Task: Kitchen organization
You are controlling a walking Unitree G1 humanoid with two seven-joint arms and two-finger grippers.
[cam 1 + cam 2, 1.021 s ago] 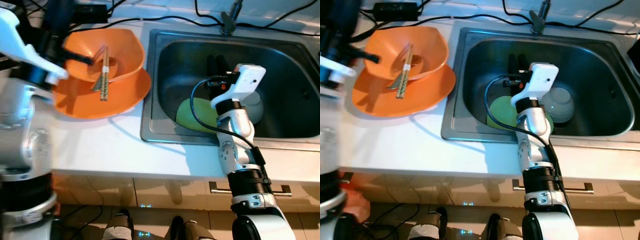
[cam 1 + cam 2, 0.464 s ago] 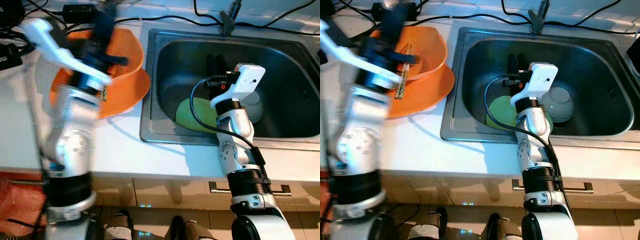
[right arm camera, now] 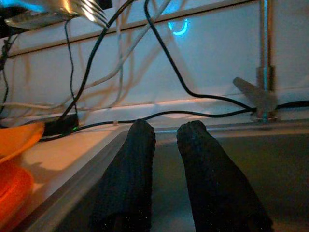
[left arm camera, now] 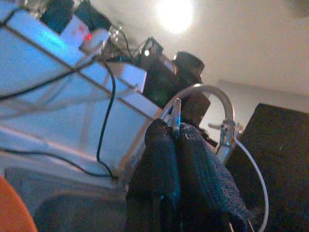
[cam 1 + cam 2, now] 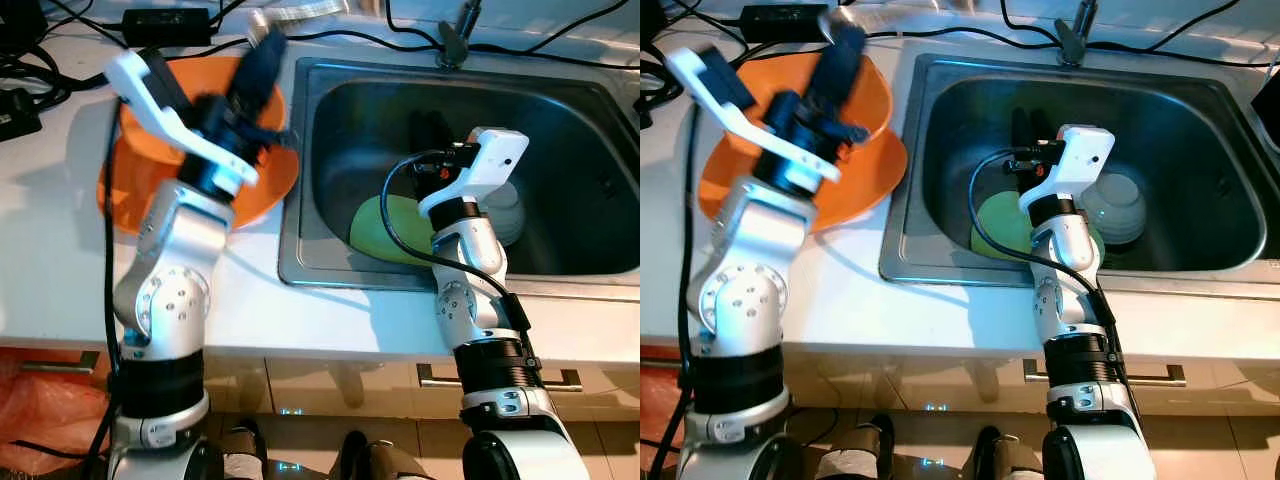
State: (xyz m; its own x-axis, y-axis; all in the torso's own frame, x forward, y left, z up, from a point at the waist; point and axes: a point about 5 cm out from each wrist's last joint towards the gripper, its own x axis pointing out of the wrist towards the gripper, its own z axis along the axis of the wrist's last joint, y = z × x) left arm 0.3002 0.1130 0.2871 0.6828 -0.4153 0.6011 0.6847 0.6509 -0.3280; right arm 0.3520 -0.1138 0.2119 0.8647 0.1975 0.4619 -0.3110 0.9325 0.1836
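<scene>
An orange bowl (image 5: 140,120) sits on an orange plate (image 5: 275,185) on the white counter, left of the steel sink (image 5: 300,250). My left gripper (image 5: 262,58) is raised above the bowl's right rim, shut on a metal fork (image 3: 72,9) whose thin handle (image 4: 176,113) sticks out between the fingers. The left arm hides the inside of the bowl. In the sink lie a green plate (image 5: 385,225) and a white bowl (image 5: 512,212). My right gripper (image 5: 430,128) is held higher than the sink's rim, above the green plate, its fingers (image 3: 137,159) slightly open with nothing between them.
A faucet (image 5: 458,30) stands behind the sink. Black cables and a power adapter (image 5: 165,18) run along the back of the counter. Bare counter (image 5: 60,250) lies in front of the orange plate. A cupboard handle (image 5: 495,380) shows below the counter edge.
My left arm has swung from the left edge across the orange bowl to its right rim, and it now holds the fork up. The right arm has not moved.
</scene>
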